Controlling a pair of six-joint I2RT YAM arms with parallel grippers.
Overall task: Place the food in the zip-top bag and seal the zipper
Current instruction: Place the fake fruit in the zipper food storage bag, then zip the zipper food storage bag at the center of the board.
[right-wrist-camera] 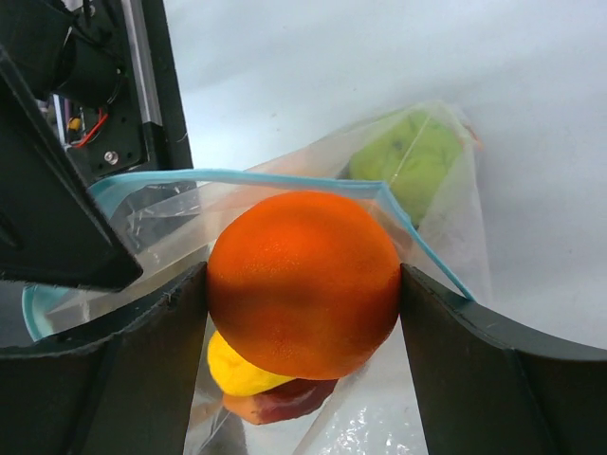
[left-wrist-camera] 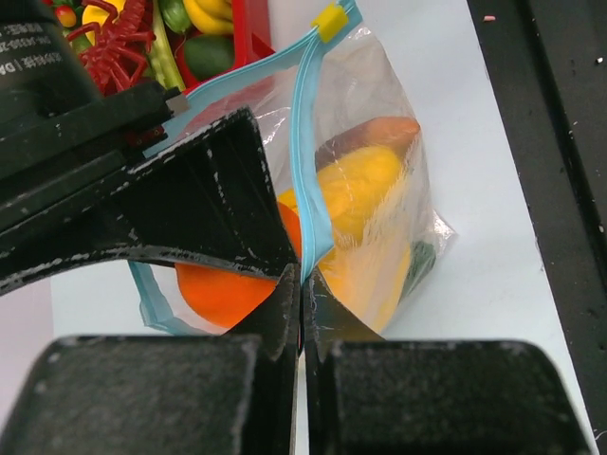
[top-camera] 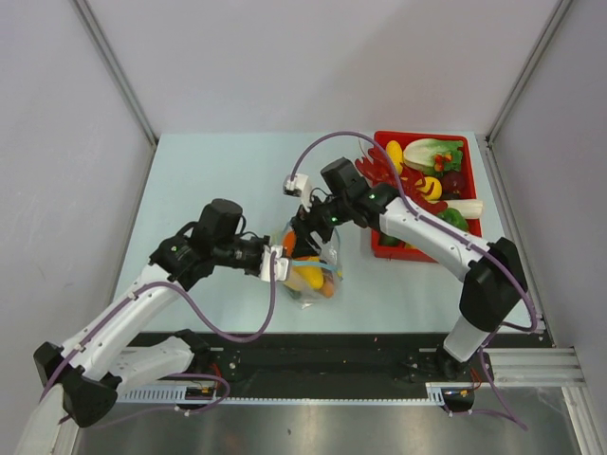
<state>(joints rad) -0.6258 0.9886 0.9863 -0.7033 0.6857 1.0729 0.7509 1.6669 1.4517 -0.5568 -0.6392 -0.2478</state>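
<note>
The clear zip-top bag stands on the table between both arms, mouth up. My left gripper is shut on the bag's light blue zipper edge, its tips pinching the strip. My right gripper is shut on the orange ball, held between both fingers in the open bag mouth. The ball also shows in the left wrist view. Inside the bag lie a yellow pepper, a green round fruit and an orange-red piece. The bag's bottom is partly hidden.
A red tray with several more toy foods stands at the back right, just behind my right arm. A yellow slider tab sits at the zipper's far end. The table's front edge and black rail lie close below the bag.
</note>
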